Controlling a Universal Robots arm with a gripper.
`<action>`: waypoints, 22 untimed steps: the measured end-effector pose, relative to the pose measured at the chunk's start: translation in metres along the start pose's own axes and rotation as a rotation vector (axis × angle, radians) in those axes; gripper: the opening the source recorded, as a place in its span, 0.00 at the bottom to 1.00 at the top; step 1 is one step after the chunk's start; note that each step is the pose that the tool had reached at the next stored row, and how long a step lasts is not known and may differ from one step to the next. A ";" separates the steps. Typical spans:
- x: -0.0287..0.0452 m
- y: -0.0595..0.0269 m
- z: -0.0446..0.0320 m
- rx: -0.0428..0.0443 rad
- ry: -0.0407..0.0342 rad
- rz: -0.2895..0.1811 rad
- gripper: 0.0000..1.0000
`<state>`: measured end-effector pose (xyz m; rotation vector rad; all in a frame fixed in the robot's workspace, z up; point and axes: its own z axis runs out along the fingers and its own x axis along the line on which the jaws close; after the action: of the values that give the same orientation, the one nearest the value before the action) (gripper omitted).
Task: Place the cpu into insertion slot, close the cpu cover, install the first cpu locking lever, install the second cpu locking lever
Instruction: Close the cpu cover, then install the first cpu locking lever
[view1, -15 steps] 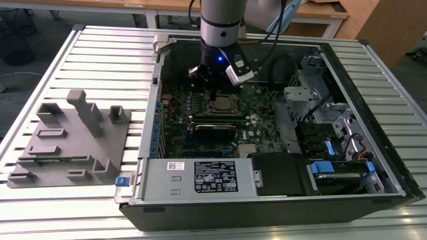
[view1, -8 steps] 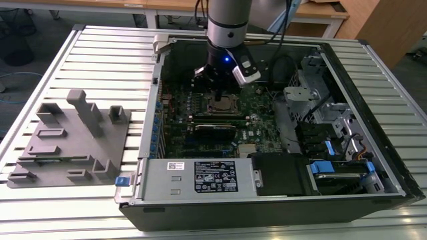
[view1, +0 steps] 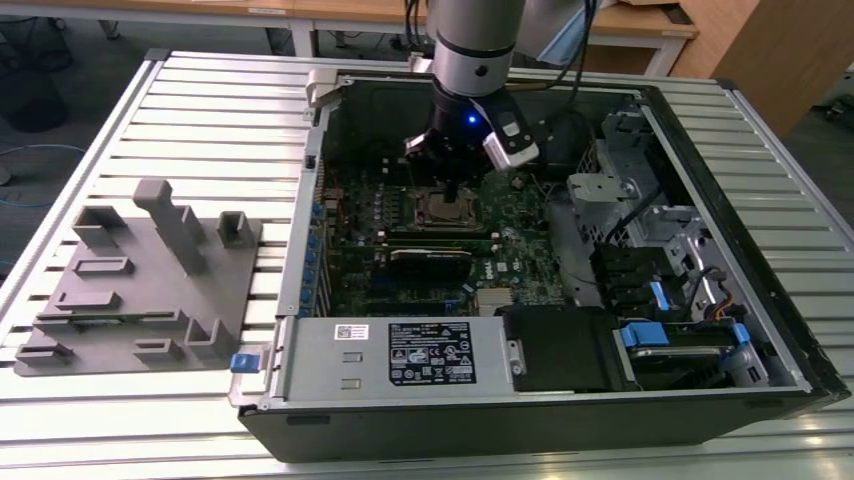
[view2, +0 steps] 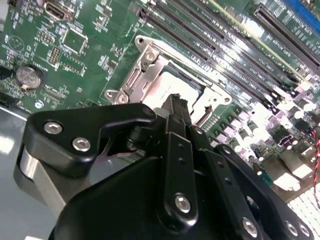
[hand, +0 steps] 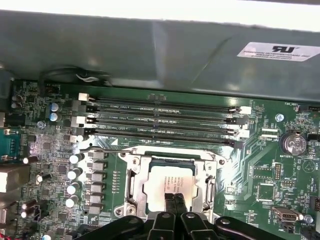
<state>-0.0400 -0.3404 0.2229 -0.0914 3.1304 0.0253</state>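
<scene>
The cpu (hand: 167, 181) lies flat in the insertion slot (view1: 447, 210) on the green board, its pale silver face up. Around it sits the silvery cpu cover (hand: 134, 180), lying down with the chip showing through its window. My gripper (hand: 175, 200) hangs just over the chip's near edge, its two thin black fingers (hand: 170, 201) pressed together with nothing between them. In the second wrist view the gripper (view2: 178, 107) has its tips at the cpu (view2: 162, 92) and the cover (view2: 145, 65). The exterior view shows the gripper (view1: 458, 188) straight above the slot.
Several long black memory slots (hand: 160, 117) run beside the socket, with the case wall (hand: 150, 50) beyond them. A coin battery (hand: 293, 143) sits on the board. The grey power-supply box (view1: 400, 355) and drive bays (view1: 667, 290) line the case. A grey fixture tray (view1: 140, 280) lies outside.
</scene>
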 end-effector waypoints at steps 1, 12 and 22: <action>0.0002 0.0000 0.0002 0.0001 -0.0016 0.000 0.11; 0.0033 0.0002 0.0034 0.0024 -0.0230 0.054 0.11; 0.0033 0.0002 0.0025 0.0037 -0.0237 0.102 0.11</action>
<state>-0.0433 -0.3404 0.2203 0.0683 3.1081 0.0213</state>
